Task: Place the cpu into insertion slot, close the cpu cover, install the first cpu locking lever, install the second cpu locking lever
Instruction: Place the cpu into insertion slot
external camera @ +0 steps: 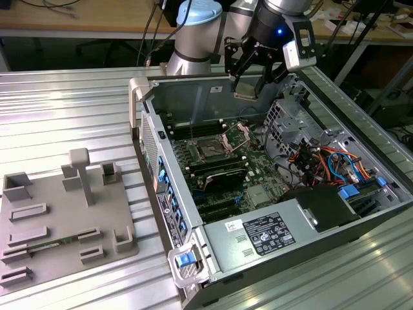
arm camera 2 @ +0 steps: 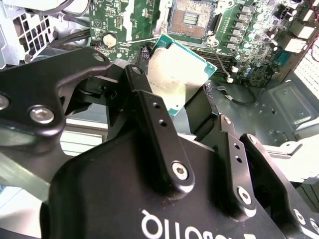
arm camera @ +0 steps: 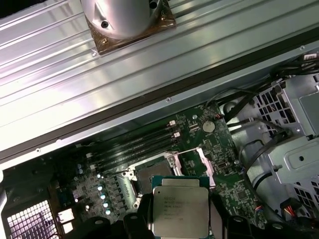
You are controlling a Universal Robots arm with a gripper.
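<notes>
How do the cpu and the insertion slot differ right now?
The cpu is held in the gripper above the motherboard; the insertion slot sits fixed on it, empty. The cpu shows a dull silver metal top; the insertion slot is a dark recess. Both are square, of similar outline.

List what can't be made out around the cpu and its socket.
1. First wrist view: the cpu covers part of the socket, and the cpu itself runs off the frame.
2. Second wrist view: the tool hides one corner of the cpu.
3. Exterior view: the inside of the socket is too small to judge.
</notes>
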